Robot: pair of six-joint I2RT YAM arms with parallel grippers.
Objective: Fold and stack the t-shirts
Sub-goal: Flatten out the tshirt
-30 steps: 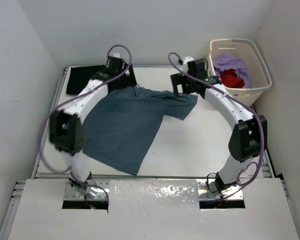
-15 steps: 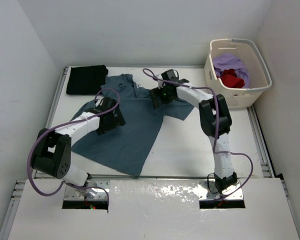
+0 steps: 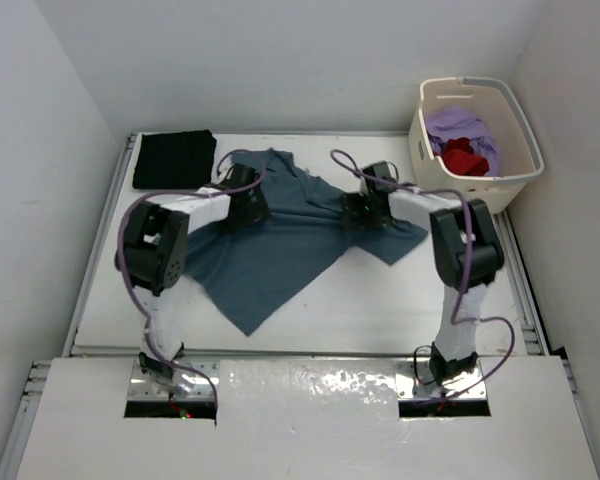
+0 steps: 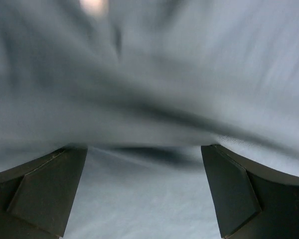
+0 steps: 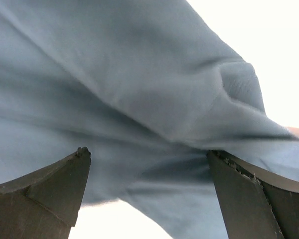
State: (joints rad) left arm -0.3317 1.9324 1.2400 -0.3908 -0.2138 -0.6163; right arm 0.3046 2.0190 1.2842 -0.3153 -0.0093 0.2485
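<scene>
Overhead, you see the teal-blue shirt spread flat, left of the laundry basket. The right gripper is on it nearer the basket, and the left gripper is farther off.

Left wrist: jaws wide apart, gripping nothing, shirt just ahead.

Right wrist: jaws likewise wide and empty, cloth ahead.

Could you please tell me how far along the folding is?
Done: the black t-shirt lies folded, far left. In hand: left claw and right claw open over the rumpled teal-blue t-shirt. To do: lavender t-shirt and red t-shirt in the laundry basket.
</scene>
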